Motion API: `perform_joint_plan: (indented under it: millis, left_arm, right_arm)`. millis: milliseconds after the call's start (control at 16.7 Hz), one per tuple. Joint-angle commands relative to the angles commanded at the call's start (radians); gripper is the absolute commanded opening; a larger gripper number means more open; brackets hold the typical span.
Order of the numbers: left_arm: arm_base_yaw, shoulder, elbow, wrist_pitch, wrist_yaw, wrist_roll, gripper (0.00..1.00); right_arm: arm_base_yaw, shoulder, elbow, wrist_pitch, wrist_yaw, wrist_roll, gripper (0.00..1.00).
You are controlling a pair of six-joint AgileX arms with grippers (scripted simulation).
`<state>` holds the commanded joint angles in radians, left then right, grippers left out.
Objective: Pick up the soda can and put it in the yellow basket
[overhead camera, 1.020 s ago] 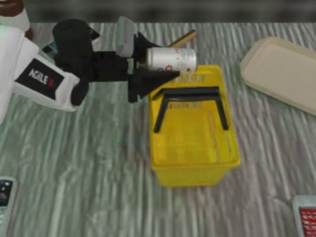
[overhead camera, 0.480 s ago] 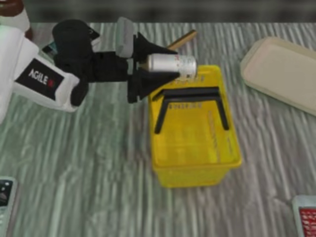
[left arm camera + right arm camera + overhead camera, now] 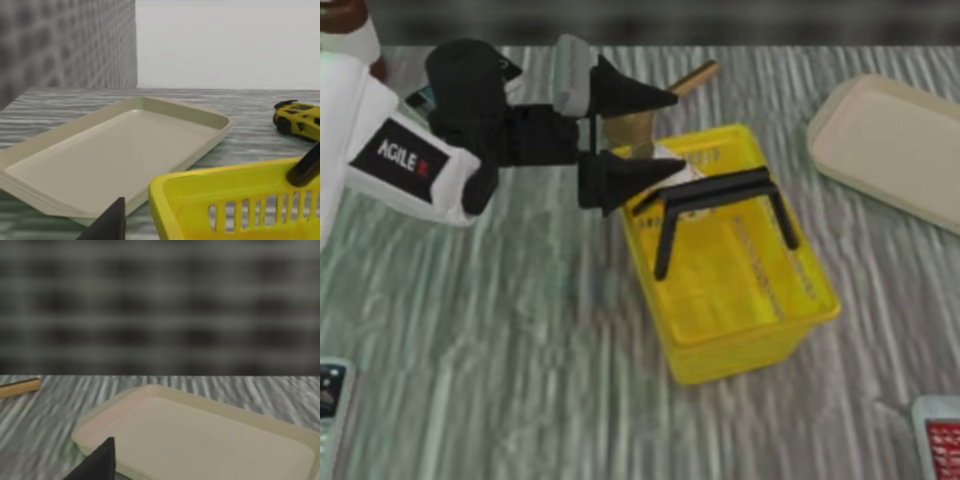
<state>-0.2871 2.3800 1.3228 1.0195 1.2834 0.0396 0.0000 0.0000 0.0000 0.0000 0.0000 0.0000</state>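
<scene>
The yellow basket (image 3: 750, 290) stands skewed in the middle of the table, its black handle (image 3: 720, 195) upright. My left gripper (image 3: 678, 130) hangs open over the basket's back left corner, with its black fingers (image 3: 635, 95) spread wide. The soda can (image 3: 668, 163) shows only as a pale patch low in that corner, between and below the fingers and free of them. The left wrist view shows the basket's slotted rim (image 3: 225, 200) close under one fingertip (image 3: 114, 225). My right gripper (image 3: 160, 476) is out of the top view; its wrist view shows one fingertip (image 3: 106, 460) off to the side.
A flat beige tray (image 3: 895, 150) lies at the back right. A wooden stick (image 3: 692, 75) lies behind the basket and a brown bottle (image 3: 345, 20) stands at the back left corner. Small devices sit at the front left (image 3: 328, 395) and front right (image 3: 940, 440). A yellow toy car (image 3: 299, 119) is farther off.
My left gripper's fingers have spread and let go of the soda can, which dropped into the basket's back corner. The basket swung, its near end shifting to the right.
</scene>
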Motion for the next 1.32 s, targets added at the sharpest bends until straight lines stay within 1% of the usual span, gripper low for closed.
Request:
perform_joint_plan:
  millis: [360, 480, 600, 720, 900, 1320]
  left_arm:
    - [-0.003, -0.012, -0.004, -0.005, -0.006, -0.001, 1.00]
    - [0.003, -0.061, -0.029, -0.027, -0.035, -0.006, 1.00]
    - [0.015, -0.148, -0.074, -0.067, -0.087, -0.016, 1.00]
    - [0.034, -0.269, -0.140, -0.124, -0.159, -0.027, 1.00]
    - [0.072, -0.509, -0.277, -0.240, -0.300, -0.048, 1.00]
    - [0.179, -1.238, -0.706, -0.590, -0.697, -0.085, 1.00]
  right_arm:
    - [0.005, 0.009, 0.009, -0.008, -0.001, -0.006, 1.00]
    - [0.027, 0.056, 0.056, -0.049, -0.007, -0.039, 1.00]
    - [0.062, 0.143, 0.142, -0.120, -0.013, -0.094, 1.00]
    - [0.105, 0.268, 0.267, -0.214, -0.017, -0.168, 1.00]
    - [0.178, 0.523, 0.523, -0.392, -0.017, -0.307, 1.00]
    - [0.364, 1.279, 1.269, -0.878, -0.002, -0.686, 1.00]
